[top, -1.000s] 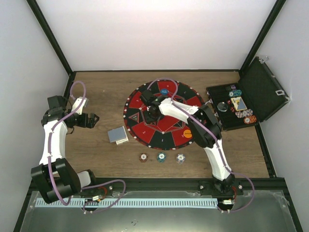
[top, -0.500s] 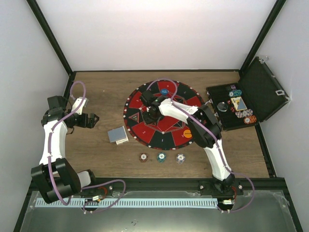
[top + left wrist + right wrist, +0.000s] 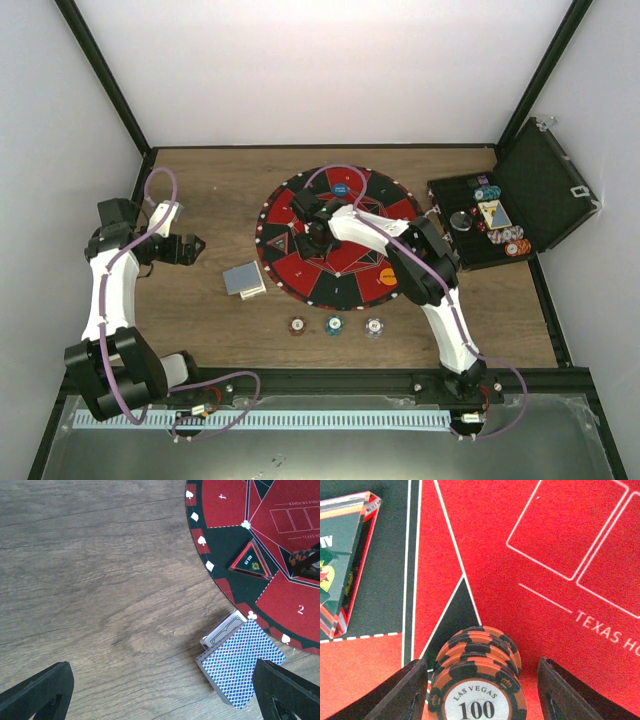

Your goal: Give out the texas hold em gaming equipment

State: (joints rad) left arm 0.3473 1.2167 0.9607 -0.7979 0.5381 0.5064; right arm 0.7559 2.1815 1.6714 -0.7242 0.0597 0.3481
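Note:
A stack of orange-and-black chips (image 3: 479, 677), its top one marked 100, rests on the red-and-black mat (image 3: 300, 270) beside its centre. My right gripper (image 3: 482, 685) straddles the stack, open, with a gap showing on each side; from above it is seen as the right gripper (image 3: 318, 232). My left gripper (image 3: 160, 695) hangs open over bare wood, with the blue-backed card deck (image 3: 240, 665) next to its right finger. The deck (image 3: 243, 279) lies just off the mat's left edge. Brown (image 3: 297, 326), teal (image 3: 333, 324) and white (image 3: 374, 326) chips sit in a row below the mat. A blue disc (image 3: 341, 188) and an orange disc (image 3: 388, 273) lie on the mat.
A clear triangular marker (image 3: 342, 560) lies on the mat left of the chip stack. The open black case (image 3: 500, 215) at the right holds more chips and cards. Black frame posts rise at both back corners.
The right gripper's jaws have spread apart around the orange chip stack, which stays on the mat. The left arm has not moved.

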